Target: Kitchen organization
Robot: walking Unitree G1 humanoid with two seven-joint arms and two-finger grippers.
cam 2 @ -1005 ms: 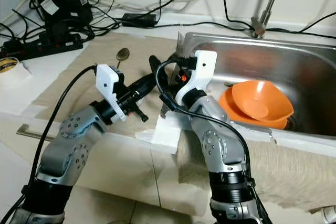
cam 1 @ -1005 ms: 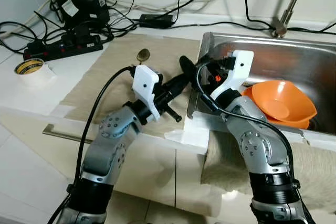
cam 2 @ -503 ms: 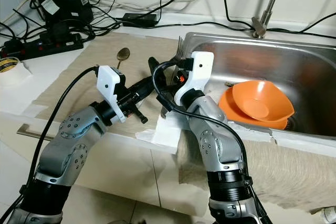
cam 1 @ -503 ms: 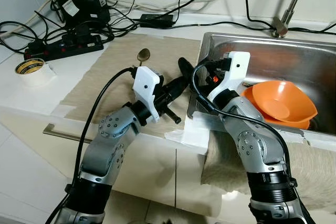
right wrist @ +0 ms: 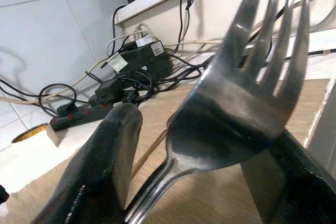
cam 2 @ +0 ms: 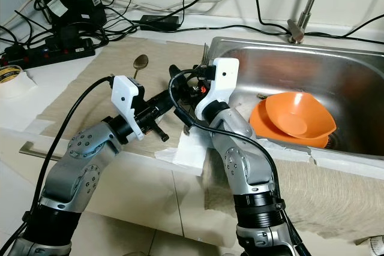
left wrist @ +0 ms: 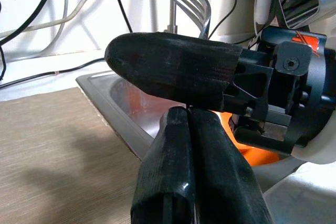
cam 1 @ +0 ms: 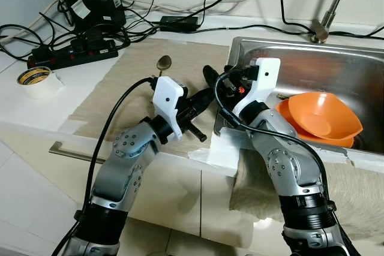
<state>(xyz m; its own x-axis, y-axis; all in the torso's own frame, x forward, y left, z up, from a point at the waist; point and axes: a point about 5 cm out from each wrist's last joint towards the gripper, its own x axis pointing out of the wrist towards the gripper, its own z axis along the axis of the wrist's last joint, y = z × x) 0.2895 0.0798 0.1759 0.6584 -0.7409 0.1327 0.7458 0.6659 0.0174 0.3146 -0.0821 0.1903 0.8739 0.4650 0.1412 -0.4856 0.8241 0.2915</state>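
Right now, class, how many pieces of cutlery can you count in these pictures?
2. A fork held in the right hand at the sink's left rim, and a spoon lying on the beige mat. Others may be hidden behind the arms.

fork [right wrist: 231, 103] handle cut off at frame edge, faucet [cam 1: 329, 10] top cropped

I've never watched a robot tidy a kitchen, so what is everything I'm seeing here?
fork: one, silver, held between the right gripper's fingers, tines up
spoon: one, brownish metal, on the mat
mat: one, beige, on the counter left of the sink
bowls: two, orange, nested in the sink
sink: one, steel
tap: one, metal, behind the sink
tape roll: one, yellowish, far left
power strip: one, black, with tangled cables
left gripper: black, shut, over the mat
right gripper: black, at the sink's left edge
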